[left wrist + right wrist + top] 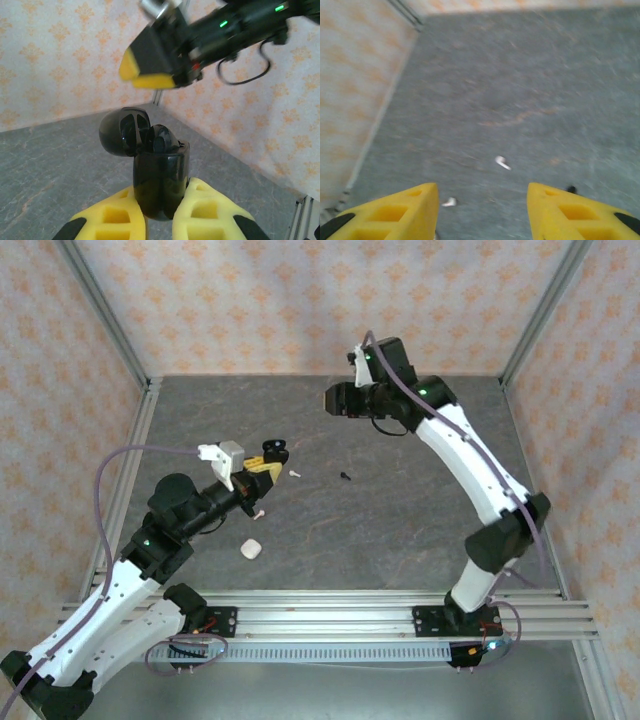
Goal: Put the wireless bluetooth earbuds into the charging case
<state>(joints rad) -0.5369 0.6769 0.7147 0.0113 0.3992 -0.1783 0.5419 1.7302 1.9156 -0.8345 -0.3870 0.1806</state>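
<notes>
Left wrist view: left gripper (160,220) is clamped tight on the black charging case (161,175), which stands upright between the yellow fingers.
Lid (120,131): flipped open, leaning off to 10 o'clock.
Case top: a dark rounded shape sits in the well, apparently a seated black earbud (161,137), though it's hard to be sure.
Right gripper (482,191): fingers about half open, nothing between them, hanging above the grey table (520,75).
White earbud (295,473): on the table, near the case at its 4 o'clock from above.
Second white earbud (258,512): at 6 o'clock, just beside the left wrist.
Loose black earbud (345,477): at 3 o'clock, well apart from the case.
White rounded case (251,549): further down at 6 o'clock, lying alone.
</notes>
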